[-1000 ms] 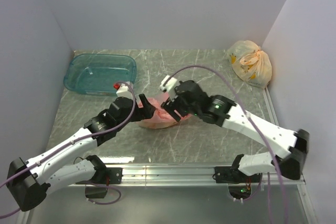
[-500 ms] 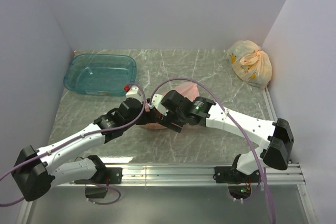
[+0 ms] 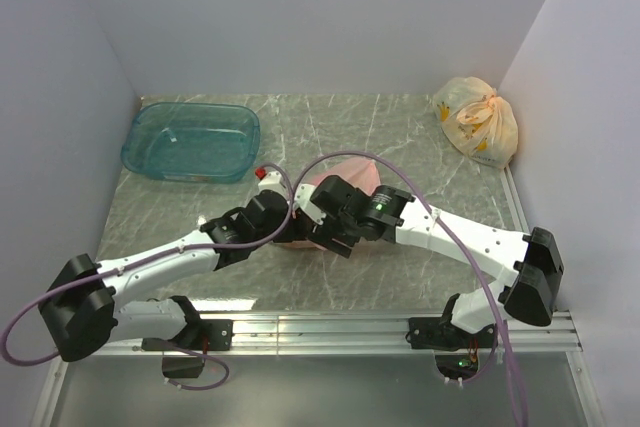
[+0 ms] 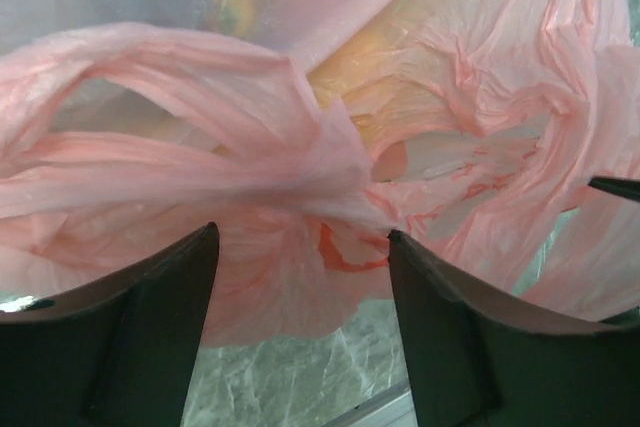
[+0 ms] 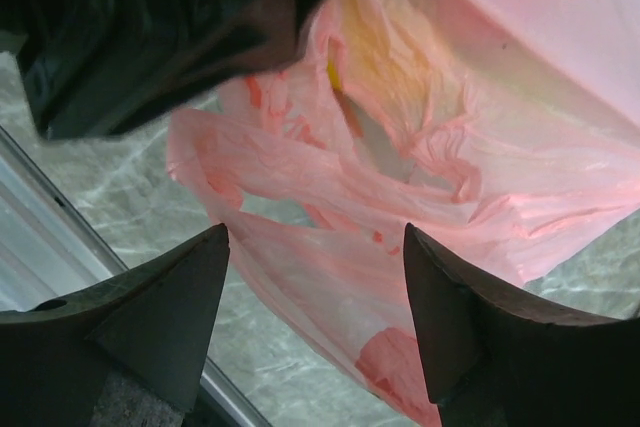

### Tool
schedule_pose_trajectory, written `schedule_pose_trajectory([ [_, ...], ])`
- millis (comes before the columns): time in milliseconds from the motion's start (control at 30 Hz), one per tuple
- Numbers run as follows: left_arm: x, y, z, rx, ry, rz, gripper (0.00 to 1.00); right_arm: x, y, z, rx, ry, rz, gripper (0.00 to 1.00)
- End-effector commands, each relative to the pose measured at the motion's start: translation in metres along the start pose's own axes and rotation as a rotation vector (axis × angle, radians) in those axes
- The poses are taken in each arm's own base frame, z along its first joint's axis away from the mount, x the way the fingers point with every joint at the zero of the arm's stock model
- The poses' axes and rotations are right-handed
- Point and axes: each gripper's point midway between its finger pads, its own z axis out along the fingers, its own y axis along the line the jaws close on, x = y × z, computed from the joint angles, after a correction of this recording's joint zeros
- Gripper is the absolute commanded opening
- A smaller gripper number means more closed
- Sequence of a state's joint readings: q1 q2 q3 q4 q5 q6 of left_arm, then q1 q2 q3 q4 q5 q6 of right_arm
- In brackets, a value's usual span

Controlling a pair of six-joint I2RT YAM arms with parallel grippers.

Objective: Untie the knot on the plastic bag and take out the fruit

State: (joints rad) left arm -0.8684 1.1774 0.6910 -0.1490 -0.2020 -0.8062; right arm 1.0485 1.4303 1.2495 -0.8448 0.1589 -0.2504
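At mid-table, the bag (image 3: pixel 348 169) lies crumpled between the two arms, its pink film gathered into a bunched twist, likely the knot (image 4: pixel 325 162), with loose handle loops spreading from it. The fruit (image 4: pixel 390 82) shows only as yellow and orange patches through the plastic, so none is out yet. The left gripper (image 4: pixel 300 237) stands open with the twist just beyond its spread fingers. The right gripper (image 5: pixel 315 232) is also open and holds nothing, facing the bag from the other side. The main risk, I judge, is a finger pair closing on loose film beside the knot: pulling then would cinch it tighter or tear the thin plastic. With neither side pinned, the bag could also slide over the table (image 3: pixel 400 132). The arms are crowded; a dark part of one blocks the right wrist view, so they could knock together. A sudden tear could send fruit rolling toward the tub (image 3: pixel 190 139).
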Motion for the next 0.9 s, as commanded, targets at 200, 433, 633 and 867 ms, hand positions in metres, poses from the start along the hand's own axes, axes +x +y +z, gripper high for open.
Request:
schedule_pose_trajectory([
  [200, 0.016, 0.020, 0.017, -0.083, -0.010, -0.017, 0.13, 0.009, 0.017, 0.001, -0.052, 0.010, 0.005, 0.74],
  [433, 0.007, 0.048, 0.013, -0.204, -0.097, -0.022, 0.01, 0.008, 0.005, 0.010, 0.027, -0.014, 0.049, 0.11],
  [633, -0.013, 0.077, 0.007, -0.334, -0.249, -0.053, 0.01, -0.025, -0.048, -0.020, 0.189, -0.278, 0.313, 0.00],
  [867, -0.054, 0.077, -0.001, -0.363, -0.421, -0.079, 0.01, -0.029, -0.132, -0.089, 0.298, -0.706, 0.850, 0.00],
])
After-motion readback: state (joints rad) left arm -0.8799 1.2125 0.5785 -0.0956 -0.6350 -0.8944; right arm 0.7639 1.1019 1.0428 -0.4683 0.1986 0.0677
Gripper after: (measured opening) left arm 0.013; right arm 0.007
